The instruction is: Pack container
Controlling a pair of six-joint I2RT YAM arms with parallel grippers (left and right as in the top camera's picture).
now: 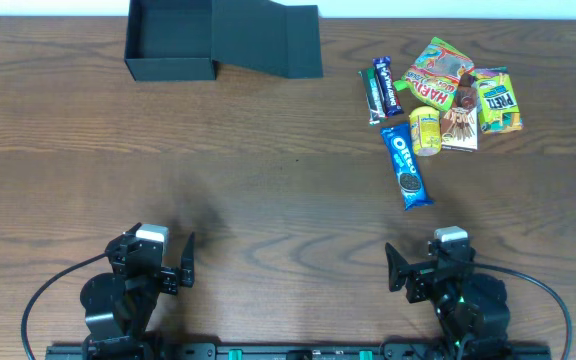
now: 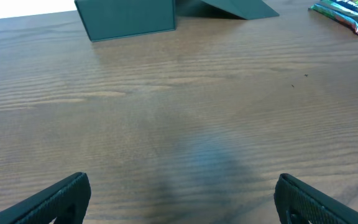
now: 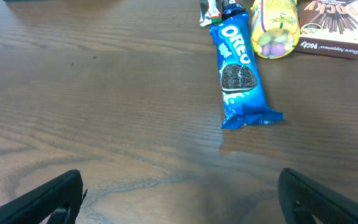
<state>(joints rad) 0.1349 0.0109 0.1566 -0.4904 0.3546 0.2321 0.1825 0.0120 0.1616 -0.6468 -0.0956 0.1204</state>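
Observation:
The dark teal-black square container (image 1: 168, 68) stands open at the far left of the table, its flap lid (image 1: 268, 40) lying out to its right; it also shows at the top of the left wrist view (image 2: 126, 22). Several snack packets lie at the far right: a blue Oreo pack (image 1: 406, 165) (image 3: 240, 71), a yellow packet (image 1: 426, 130) (image 3: 275, 28), a Pocky box (image 1: 460, 125) (image 3: 328, 25), a Haribo bag (image 1: 440, 68). My left gripper (image 1: 176, 268) (image 2: 179, 205) is open and empty near the front edge. My right gripper (image 1: 408, 272) (image 3: 182, 205) is open and empty, just in front of the Oreo pack.
A dark blue bar (image 1: 387, 85) and a green bar (image 1: 372, 95) lie left of the snack pile; a green-yellow pretzel bag (image 1: 498, 100) lies at its right. The wooden table (image 1: 268, 180) stretches between the container and the grippers.

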